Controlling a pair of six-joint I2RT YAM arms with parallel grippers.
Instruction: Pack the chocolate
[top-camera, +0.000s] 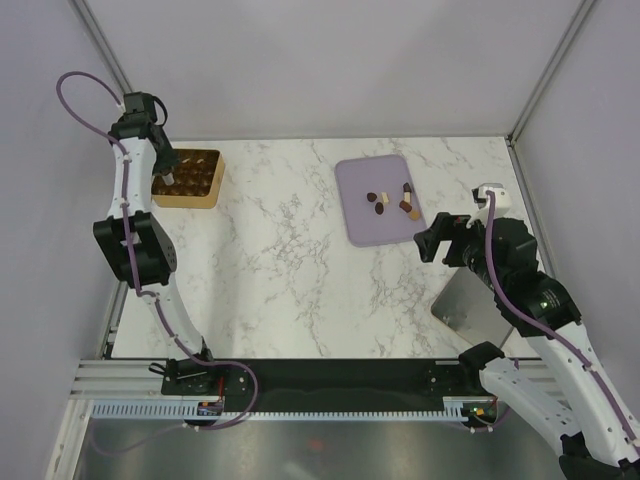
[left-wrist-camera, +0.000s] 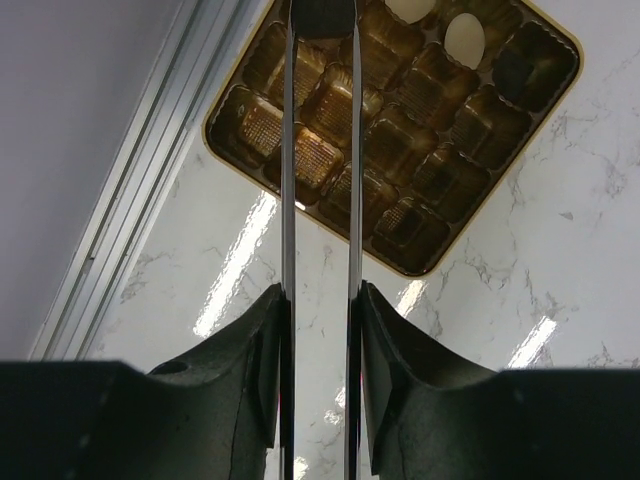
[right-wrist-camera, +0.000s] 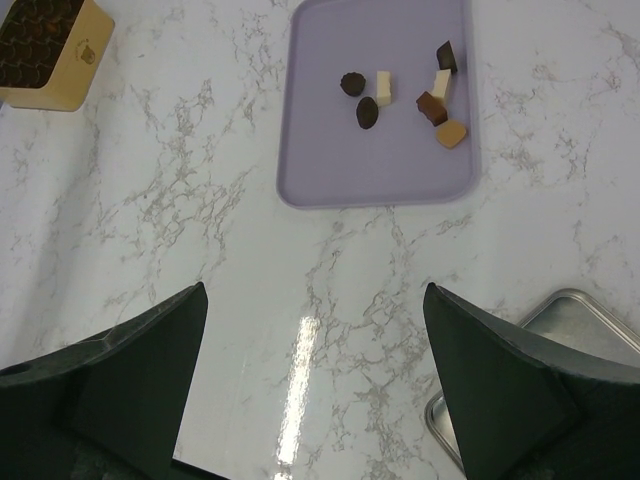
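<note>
The chocolate (top-camera: 381, 201) lies as several small dark, tan and white pieces on the lilac tray (top-camera: 360, 225), also seen in the right wrist view (right-wrist-camera: 367, 112). The golden-brown compartmented box (top-camera: 207, 190) sits at the far left. Two white pieces (left-wrist-camera: 465, 38) lie in its far cells. My left gripper (top-camera: 166, 168) hangs over the box, its long thin blades (left-wrist-camera: 288, 150) nearly parallel and partly open. My right gripper (top-camera: 432, 240) is open and empty, hovering over the table just near-right of the tray (right-wrist-camera: 330, 160).
A metal tray (top-camera: 470, 305) lies at the right edge under my right arm and shows in the right wrist view (right-wrist-camera: 590, 315). The box (right-wrist-camera: 60, 85) is at the far left there. Grey walls and frame posts bound the marble table (top-camera: 280, 280).
</note>
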